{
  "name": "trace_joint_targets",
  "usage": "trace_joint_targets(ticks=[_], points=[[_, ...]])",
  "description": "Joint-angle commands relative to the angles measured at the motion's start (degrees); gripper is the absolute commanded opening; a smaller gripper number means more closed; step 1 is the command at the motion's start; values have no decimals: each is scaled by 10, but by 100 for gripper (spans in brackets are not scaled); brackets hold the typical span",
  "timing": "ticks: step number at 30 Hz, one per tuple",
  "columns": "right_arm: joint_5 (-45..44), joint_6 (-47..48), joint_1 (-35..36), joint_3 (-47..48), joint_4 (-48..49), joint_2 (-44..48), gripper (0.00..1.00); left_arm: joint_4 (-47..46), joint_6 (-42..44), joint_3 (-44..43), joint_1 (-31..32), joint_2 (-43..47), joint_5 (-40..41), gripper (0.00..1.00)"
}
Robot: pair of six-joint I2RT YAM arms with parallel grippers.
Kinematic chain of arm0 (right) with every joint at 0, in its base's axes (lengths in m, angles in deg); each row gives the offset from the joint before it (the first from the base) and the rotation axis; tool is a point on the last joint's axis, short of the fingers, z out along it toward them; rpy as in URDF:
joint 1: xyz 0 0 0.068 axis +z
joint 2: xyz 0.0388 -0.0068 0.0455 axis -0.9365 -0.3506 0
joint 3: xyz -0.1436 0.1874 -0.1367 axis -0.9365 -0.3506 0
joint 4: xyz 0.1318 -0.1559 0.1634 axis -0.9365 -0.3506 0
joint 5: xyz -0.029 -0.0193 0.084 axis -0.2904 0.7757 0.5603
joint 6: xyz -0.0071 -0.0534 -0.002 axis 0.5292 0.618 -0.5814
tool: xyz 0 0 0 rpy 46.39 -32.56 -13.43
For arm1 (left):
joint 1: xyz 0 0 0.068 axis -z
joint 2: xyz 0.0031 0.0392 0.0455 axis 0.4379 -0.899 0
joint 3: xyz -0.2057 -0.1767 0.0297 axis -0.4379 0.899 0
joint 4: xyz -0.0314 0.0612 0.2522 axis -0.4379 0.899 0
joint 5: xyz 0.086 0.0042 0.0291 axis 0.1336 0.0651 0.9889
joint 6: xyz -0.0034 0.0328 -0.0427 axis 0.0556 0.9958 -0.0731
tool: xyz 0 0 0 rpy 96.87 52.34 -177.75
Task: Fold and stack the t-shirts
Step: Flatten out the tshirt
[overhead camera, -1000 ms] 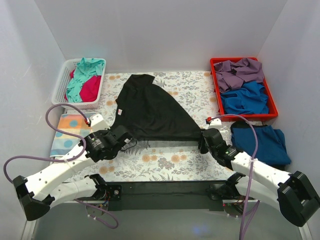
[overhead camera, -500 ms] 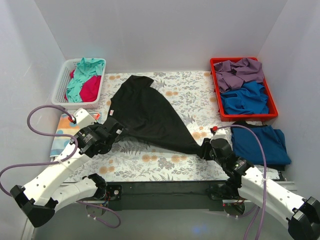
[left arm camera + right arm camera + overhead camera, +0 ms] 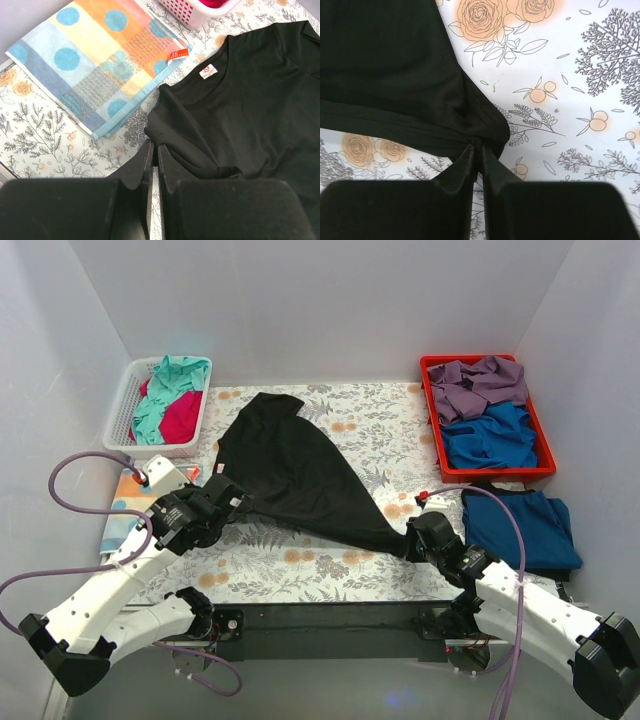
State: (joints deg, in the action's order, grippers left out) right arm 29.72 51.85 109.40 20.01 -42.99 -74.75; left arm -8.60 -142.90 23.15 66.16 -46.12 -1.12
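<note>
- The black t-shirt [image 3: 295, 472] lies spread on the floral desk sheet [image 3: 385, 425]. It runs on a slant from its far left end down to a narrow point at its near right.
- Its small pale neck label [image 3: 208, 71] faces up inside the collar, at the shirt's left side.
- The left end effector [image 3: 154, 150] is pressed together, pinching a bunched fold of the black t-shirt just near of the collar.
- The right end effector [image 3: 481, 149] pinches the gathered hem corner at the shirt's near right point, with its fingers all but together.
- The shirt's near edge runs fairly straight between the two pinch points. Bare sheet lies open on the near side of it.
- More bare sheet shows beyond the shirt's far right edge.
- Just left of the collar lies a pale towel with orange and blue dots [image 3: 95, 65]. Its corner is close to the shirt but apart from it.
- A dark blue t-shirt [image 3: 520, 528] lies folded to the right of the shirt's near point, close to the right arm.
- A white basket [image 3: 160, 450] stands left of the shirt's far end. It holds a teal t-shirt [image 3: 175, 375] over a magenta t-shirt [image 3: 180, 418].
- A red tray [image 3: 490, 476] stands well to the right of the shirt. It holds purple cloth [image 3: 480, 380] at the far end and blue cloth [image 3: 490, 437] nearer.
</note>
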Motion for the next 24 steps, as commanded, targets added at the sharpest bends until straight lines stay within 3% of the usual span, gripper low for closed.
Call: trace_joint_targets(ticks=[1, 9, 15, 19, 24], points=[[-6, 1, 3, 27, -13, 5, 3, 25, -4, -4, -5, -2, 34, 0], [-31, 16, 5, 99, -49, 25, 1, -20, 57, -31, -5, -3, 23, 0], [-67, 74, 5, 261, -84, 9, 1, -134, 198, -111, -4, -5, 9, 0], [-98, 131, 4, 368, -87, -14, 1, -264, 315, -152, -5, -2, -10, 0], [-154, 196, 5, 478, -99, -37, 1, -334, 431, -227, -5, 1, 1, 0]])
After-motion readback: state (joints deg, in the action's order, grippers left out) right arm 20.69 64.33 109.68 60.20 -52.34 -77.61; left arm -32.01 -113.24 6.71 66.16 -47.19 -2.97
